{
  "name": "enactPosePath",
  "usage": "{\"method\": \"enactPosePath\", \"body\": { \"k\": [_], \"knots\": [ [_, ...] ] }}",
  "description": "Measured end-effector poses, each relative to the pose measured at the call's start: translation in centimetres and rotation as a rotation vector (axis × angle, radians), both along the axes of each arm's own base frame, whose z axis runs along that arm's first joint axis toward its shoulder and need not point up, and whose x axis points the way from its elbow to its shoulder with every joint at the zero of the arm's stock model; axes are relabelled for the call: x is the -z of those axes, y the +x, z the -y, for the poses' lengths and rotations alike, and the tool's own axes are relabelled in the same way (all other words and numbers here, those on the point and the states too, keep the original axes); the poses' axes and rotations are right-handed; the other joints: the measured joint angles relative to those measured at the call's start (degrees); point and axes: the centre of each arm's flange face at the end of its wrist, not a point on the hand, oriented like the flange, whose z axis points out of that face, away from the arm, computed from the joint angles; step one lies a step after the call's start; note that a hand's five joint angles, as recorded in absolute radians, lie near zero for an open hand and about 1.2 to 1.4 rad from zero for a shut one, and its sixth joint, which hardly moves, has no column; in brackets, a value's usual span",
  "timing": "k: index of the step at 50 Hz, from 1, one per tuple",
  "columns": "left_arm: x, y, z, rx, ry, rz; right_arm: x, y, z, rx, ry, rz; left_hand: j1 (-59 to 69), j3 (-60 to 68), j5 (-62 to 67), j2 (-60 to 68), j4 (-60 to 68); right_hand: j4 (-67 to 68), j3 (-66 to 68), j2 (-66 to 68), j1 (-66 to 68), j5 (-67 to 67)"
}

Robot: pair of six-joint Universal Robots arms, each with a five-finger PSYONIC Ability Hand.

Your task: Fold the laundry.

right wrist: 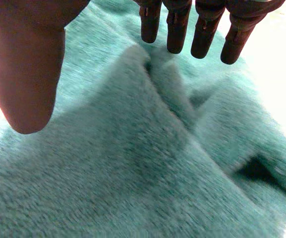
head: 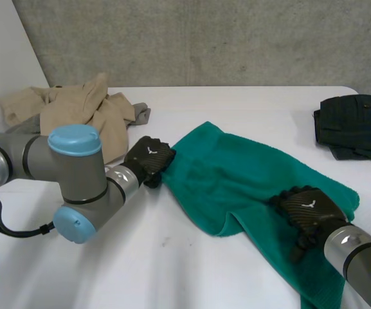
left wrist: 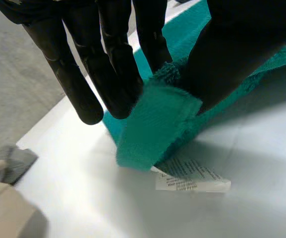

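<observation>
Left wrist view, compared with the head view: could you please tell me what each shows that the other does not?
The left wrist view adds a white printed label on the table at the towel corner, and the left hand pinching that corner between fingers and thumb. The head view adds the right hand resting open on the towel's near part, and a dark garment at the table's far right. Both share the green towel, the left hand at its corner and the beige clothes beyond it.
</observation>
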Motion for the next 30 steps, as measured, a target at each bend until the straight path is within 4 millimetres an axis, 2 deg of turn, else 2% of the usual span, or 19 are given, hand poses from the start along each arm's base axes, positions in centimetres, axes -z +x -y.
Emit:
{"method": "enactPosePath", "body": {
  "k": [10,13,17,18,19,20,22,24,27,30],
  "knots": [
    [-3.9,1.2,-2.2,-0.053,-0.050,-0.009,0.8,-0.9,-1.1,0.068,0.026,-0.054,0.0,0.0,0.0,0.0,0.0,0.2,0.2,0.1,0.2,0.4],
    [-4.4,1.5,-2.5,-0.058,-0.055,-0.012,1.0,-0.9,-1.3,0.066,0.033,-0.057,0.0,0.0,0.0,0.0,0.0,1.0,1.0,0.8,1.3,1.3],
    [-5.0,2.0,-3.0,-0.068,-0.057,-0.017,1.5,-0.9,-1.5,0.062,0.026,-0.057,0.0,0.0,0.0,0.0,0.0,13.5,14.4,14.5,14.7,13.5],
    [-5.2,2.1,-3.1,-0.071,-0.054,-0.020,1.6,-0.9,-1.5,0.062,0.016,-0.056,0.0,0.0,0.0,0.0,0.0,20.8,20.8,21.2,20.5,20.6],
    [-5.2,2.2,-3.2,-0.073,-0.051,-0.023,1.6,-0.9,-1.3,0.062,0.004,-0.056,0.0,0.1,0.0,0.1,0.0,34.2,34.2,35.0,31.8,33.8],
    [-5.4,2.3,-3.3,-0.076,-0.048,-0.028,1.7,-0.9,-1.1,0.064,-0.008,-0.056,0.0,0.1,0.0,0.1,0.0,41.5,41.5,43.2,37.9,41.4],
    [-5.7,2.5,-3.4,-0.081,-0.045,-0.040,1.6,-0.9,-0.6,0.070,-0.035,-0.056,0.0,0.1,0.0,0.1,0.0,50.5,50.3,50.9,47.8,50.3],
    [-6.2,2.6,-3.5,-0.087,-0.044,-0.055,1.3,-0.9,0.0,0.078,-0.069,-0.059,0.0,0.1,0.0,0.1,0.0,52.4,52.0,51.8,48.4,51.5],
    [-7.7,3.0,-4.0,-0.098,-0.054,-0.092,-0.2,-0.8,1.2,0.085,-0.157,-0.073,0.0,0.1,0.0,0.1,0.0,52.9,52.2,51.8,48.4,51.5],
    [-10.0,3.7,-4.8,-0.109,-0.081,-0.144,-3.1,-0.6,2.6,0.072,-0.290,-0.108,0.0,0.1,0.0,0.1,0.0,52.9,52.2,51.8,48.4,51.5]
  ]
}}
